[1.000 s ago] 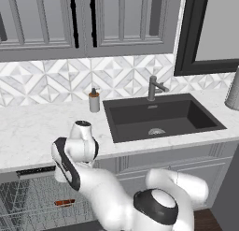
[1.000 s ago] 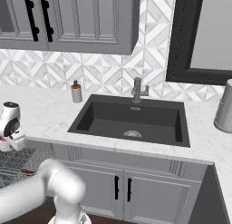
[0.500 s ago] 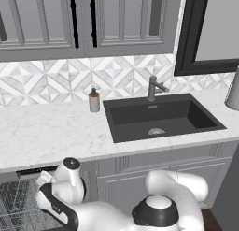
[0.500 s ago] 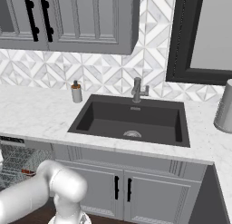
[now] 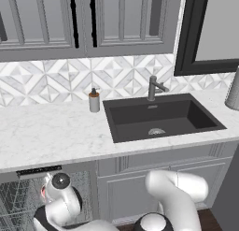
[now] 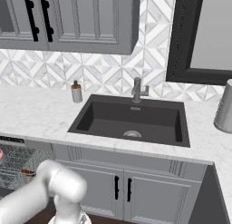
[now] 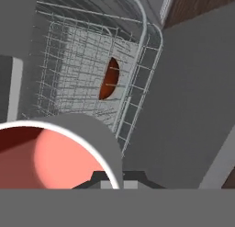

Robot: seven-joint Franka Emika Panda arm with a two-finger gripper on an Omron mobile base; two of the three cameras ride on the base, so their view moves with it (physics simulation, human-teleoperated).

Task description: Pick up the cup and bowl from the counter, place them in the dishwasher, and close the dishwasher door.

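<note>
Cup [image 7: 50, 152] at claw, grip cannot tell, above wire rack [image 7: 137, 79] edge; bowl [image 7: 109, 79] inside rack.

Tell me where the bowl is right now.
The bowl is already in the dishwasher: in the hand view it stands on edge in the wire rack, beyond the cup that fills the near lower left.

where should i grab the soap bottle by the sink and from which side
Grip the soap bottle around its straight pale body, below the pump, jaws level. Come from the front edge of the counter: the bottle stands upright with the backsplash close behind and the sink beside it, and the pump looks too narrow to hold.
</note>
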